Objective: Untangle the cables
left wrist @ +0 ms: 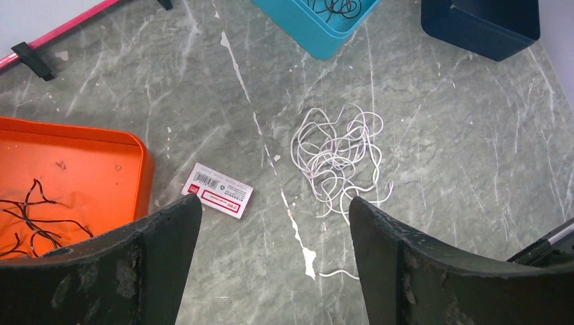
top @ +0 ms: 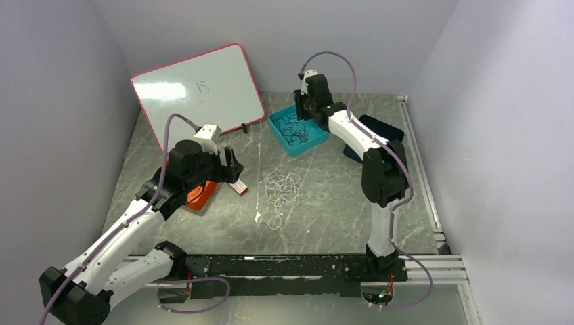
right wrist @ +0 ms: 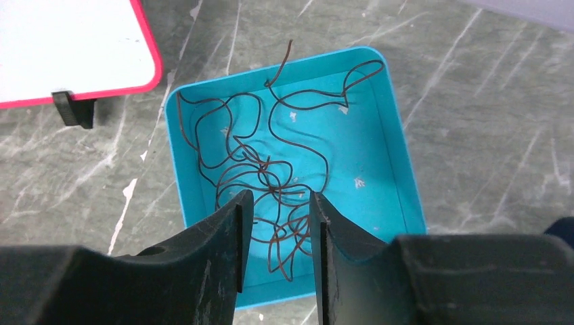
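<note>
The whiteboard (top: 196,91), standing well beyond the left gripper (left wrist: 274,206), bears one faint blue scribble; it reads like "15" or "is", I can't tell which. Just ahead of that gripper's left jaw lies a small white card (left wrist: 217,190) with a red strip, a barcode and lines of print too small to read.

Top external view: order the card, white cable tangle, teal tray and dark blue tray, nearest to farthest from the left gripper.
From the left gripper:
1. card, on the table just beside it.
2. white cable tangle, mid-table to its right.
3. teal tray, farther back and right.
4. dark blue tray, far right.
</note>
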Tool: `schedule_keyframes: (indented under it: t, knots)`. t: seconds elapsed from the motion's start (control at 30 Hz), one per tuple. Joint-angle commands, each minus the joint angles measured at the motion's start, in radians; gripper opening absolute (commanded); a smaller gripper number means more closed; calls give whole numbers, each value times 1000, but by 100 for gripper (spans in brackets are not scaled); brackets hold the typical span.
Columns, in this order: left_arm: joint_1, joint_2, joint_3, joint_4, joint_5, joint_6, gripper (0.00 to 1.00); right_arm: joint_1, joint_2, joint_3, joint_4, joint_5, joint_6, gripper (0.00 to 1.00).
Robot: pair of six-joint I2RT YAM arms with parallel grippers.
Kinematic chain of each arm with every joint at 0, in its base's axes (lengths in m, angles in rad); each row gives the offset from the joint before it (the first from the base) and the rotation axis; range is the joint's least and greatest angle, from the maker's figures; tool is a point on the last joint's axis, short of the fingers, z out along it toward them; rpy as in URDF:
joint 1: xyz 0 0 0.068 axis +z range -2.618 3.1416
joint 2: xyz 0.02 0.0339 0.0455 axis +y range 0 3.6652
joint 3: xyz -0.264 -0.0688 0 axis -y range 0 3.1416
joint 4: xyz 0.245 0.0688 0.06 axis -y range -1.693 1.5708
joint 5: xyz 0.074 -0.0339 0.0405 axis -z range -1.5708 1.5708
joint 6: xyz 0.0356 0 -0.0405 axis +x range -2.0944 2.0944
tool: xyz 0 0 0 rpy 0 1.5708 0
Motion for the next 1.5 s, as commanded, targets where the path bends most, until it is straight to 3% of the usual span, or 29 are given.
schedule_keyframes:
  t: [0.0,0.27,0.5,0.67,0.83,1.03,1.27,1.47]
  knots:
    - [-1,5,2,27,33,-16,85,-11,-105,-25,4,16,6,40]
    - [-2,24,0,44,52,-18,84,-9,-193,-122,-16,-232,61,39]
    - [-2,54,-26,93,88,-18,85,81,-363,-323,-135,-279,141,37]
    - [-1,118,-27,161,151,-66,83,209,-457,-472,-164,-156,252,37]
    - [-3,150,-33,210,195,-88,81,232,-507,-609,-73,-114,348,36]
    - [-2,144,-35,200,195,-86,81,230,-503,-660,-30,-76,391,39]
    - [-4,140,-33,184,198,-79,80,229,-456,-670,77,-144,463,39]
    - [-3,137,-36,190,203,-85,80,229,-396,-631,56,-79,454,37]
